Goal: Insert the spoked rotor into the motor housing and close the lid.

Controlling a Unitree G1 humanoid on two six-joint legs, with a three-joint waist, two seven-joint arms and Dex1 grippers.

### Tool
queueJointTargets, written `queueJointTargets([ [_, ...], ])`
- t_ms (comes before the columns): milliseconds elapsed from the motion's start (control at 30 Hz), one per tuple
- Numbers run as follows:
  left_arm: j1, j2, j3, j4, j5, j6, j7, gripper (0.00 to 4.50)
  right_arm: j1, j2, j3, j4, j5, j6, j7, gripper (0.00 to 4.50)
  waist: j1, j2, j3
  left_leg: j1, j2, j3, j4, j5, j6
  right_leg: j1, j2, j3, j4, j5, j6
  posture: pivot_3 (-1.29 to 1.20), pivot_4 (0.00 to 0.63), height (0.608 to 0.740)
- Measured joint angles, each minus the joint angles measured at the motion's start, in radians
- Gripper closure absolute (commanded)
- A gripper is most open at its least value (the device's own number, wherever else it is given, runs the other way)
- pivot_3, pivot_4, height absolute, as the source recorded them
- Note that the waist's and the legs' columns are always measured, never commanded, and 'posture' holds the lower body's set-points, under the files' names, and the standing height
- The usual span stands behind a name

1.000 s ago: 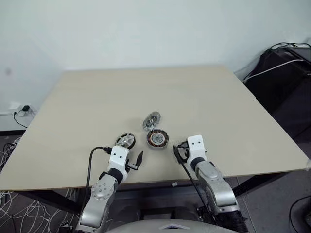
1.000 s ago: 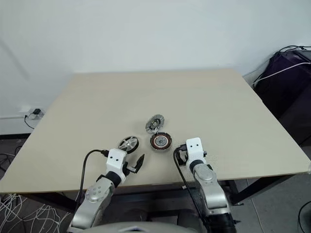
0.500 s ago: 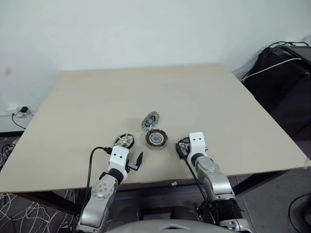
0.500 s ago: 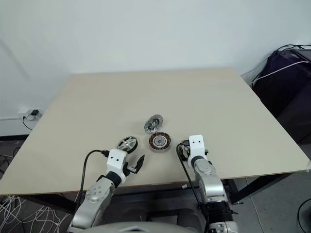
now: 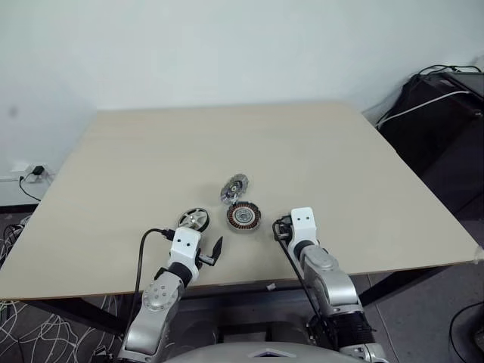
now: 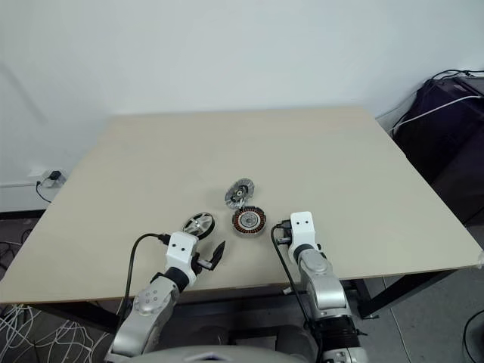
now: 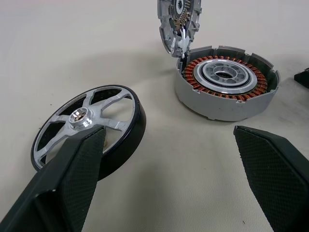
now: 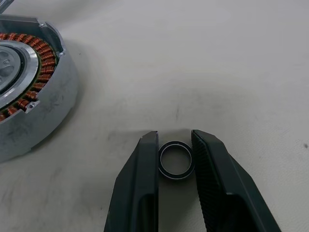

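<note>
Head pair: high, looking forward and down across the whole pale beige table (image 5: 318, 151). Left wrist: low, close, between its black fingers (image 7: 72, 174), facing the copper-wound grey round housing (image 7: 226, 87). Right wrist: closer still, sharing that housing's edge.

a pale wooden table (image 5: 227, 144) stands against a plain white wall (image 5: 227, 45), cables (image 5: 30, 333) below.

Beige table (image 6: 318, 151) with spoked rotor (image 6: 199, 224), motor housing (image 6: 249, 220) and tilted lid (image 6: 240, 192) clustered near front edge, left gripper (image 6: 214, 254) open, right gripper (image 6: 281, 237) beside housing.
</note>
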Motion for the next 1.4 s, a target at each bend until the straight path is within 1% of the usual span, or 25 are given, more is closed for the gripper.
queueJointTargets([
  [200, 0.0, -0.001, 0.0, 0.0, 0.0, 0.0, 0.0, 0.0, 0.006, -0.007, 0.028, -0.086, -0.004, 0.015, 0.008, 3.82, -0.002, 0.002, 0.001, 0.0, 0.0, 0.0, 0.0, 0.0, 0.0, 0.0, 0.0, 0.0, 0.0, 0.0, 0.0, 0.0, 0.0, 0.74],
  [400, -0.004, -0.005, 0.0, 0.0, -0.001, 0.0, 0.0, 0.0, -0.076, -0.009, 0.075, -0.148, -0.008, 0.054, 0.027, 3.82, -0.007, 0.002, 0.001, 0.0, 0.0, 0.0, 0.0, 0.0, 0.0, 0.0, 0.0, 0.0, 0.0, 0.0, 0.0, 0.0, 0.0, 0.74],
  [633, -0.002, -0.012, 0.001, 0.0, -0.001, 0.0, 0.006, 0.0, -0.167, 0.02, 0.154, -0.045, -0.037, 0.058, 0.045, 3.82, -0.01, 0.002, 0.001, 0.0, 0.0, 0.0, 0.0, 0.0, -0.001, -0.001, 0.0, 0.0, 0.0, 0.0, 0.0, 0.0, 0.0, 0.74],
  [833, 0.004, -0.012, 0.005, 0.0, -0.005, 0.0, 0.009, 0.0, -0.227, 0.039, 0.181, 0.088, -0.045, 0.028, 0.062, 3.82, -0.014, 0.002, 0.001, 0.0, 0.0, 0.0, -0.001, 0.001, -0.001, -0.001, 0.0, 0.0, 0.0, 0.001, -0.002, 0.0, 0.0, 0.74],
  [933, 0.004, -0.011, 0.007, 0.0, -0.006, 0.0, 0.009, 0.0, -0.233, 0.049, 0.189, 0.12, -0.048, 0.017, 0.067, 3.82, -0.015, 0.002, 0.001, 0.0, 0.0, 0.0, -0.001, 0.001, -0.001, -0.002, 0.0, 0.0, 0.0, 0.001, -0.002, 0.0, 0.0, 0.74],
  [1200, 0.006, -0.012, 0.01, 0.0, -0.01, 0.0, 0.009, 0.0, -0.236, 0.071, 0.258, 0.135, -0.064, 0.005, 0.114, 3.82, -0.017, 0.002, 0.001, 0.0, 0.0, 0.0, -0.002, 0.001, -0.001, -0.002, 0.0, 0.0, 0.0, 0.001, -0.002, 0.0, 0.0, 0.74],
  [1400, 0.012, -0.012, 0.011, 0.0, -0.01, 0.0, 0.01, 0.0, -0.236, 0.074, 0.258, 0.147, -0.067, 0.003, 0.118, 3.82, -0.016, 0.002, 0.001, 0.0, 0.0, 0.0, -0.002, 0.001, -0.001, -0.002, 0.0, 0.0, 0.0, 0.001, -0.002, 0.0, 0.0, 0.74],
])
